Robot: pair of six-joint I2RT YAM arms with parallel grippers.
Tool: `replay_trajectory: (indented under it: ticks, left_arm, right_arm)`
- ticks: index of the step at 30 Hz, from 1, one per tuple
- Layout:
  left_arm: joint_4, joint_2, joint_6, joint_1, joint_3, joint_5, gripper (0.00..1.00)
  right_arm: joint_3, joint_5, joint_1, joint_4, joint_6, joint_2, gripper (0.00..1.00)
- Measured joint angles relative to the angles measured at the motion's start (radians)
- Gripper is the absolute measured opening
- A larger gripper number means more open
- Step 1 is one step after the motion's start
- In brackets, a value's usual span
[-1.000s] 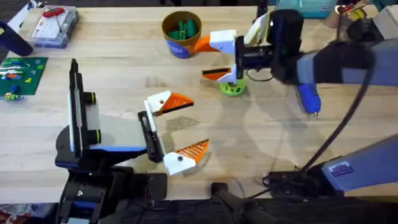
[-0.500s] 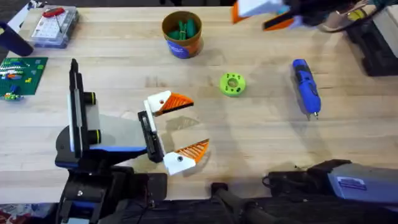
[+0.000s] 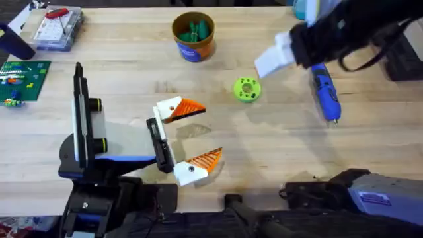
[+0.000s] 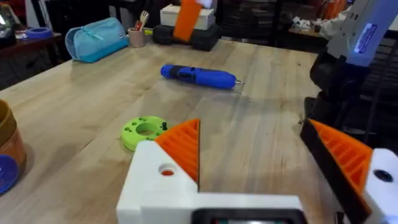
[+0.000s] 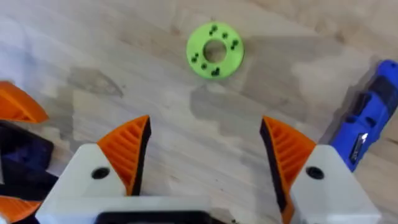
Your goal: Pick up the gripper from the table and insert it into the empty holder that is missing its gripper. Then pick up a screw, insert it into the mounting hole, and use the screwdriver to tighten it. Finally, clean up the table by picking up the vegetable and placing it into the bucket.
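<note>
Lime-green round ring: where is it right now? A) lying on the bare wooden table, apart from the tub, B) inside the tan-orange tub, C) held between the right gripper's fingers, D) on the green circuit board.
A: the lime-green round ring lies flat on the wooden table, well clear of the tan-orange tub, and the right gripper hangs open above it with nothing between its orange fingers.

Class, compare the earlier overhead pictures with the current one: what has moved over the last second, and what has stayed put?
The right gripper left the ring, swung off to the far edge, and has now come back above it, fingers open and empty. The ring, the bucket, the blue screwdriver and the left gripper have not moved.
</note>
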Motion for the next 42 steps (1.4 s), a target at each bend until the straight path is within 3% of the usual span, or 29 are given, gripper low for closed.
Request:
replay_trajectory:
  ticks: [12,26,42]
  left_arm:
    - [0.000,0.000,0.000,0.000,0.000,0.000,0.986]
    - [0.000,0.000,0.000,0.000,0.000,0.000,0.986]
    - [0.000,0.000,0.000,0.000,0.000,0.000,0.986]
  right_arm:
    - [-0.238,0.022,0.005,0.098,0.034,0.002,0.995]
    - [-0.386,0.022,0.041,0.238,0.034,0.002,0.995]
    - [-0.430,0.021,0.060,0.271,0.034,0.005,0.995]
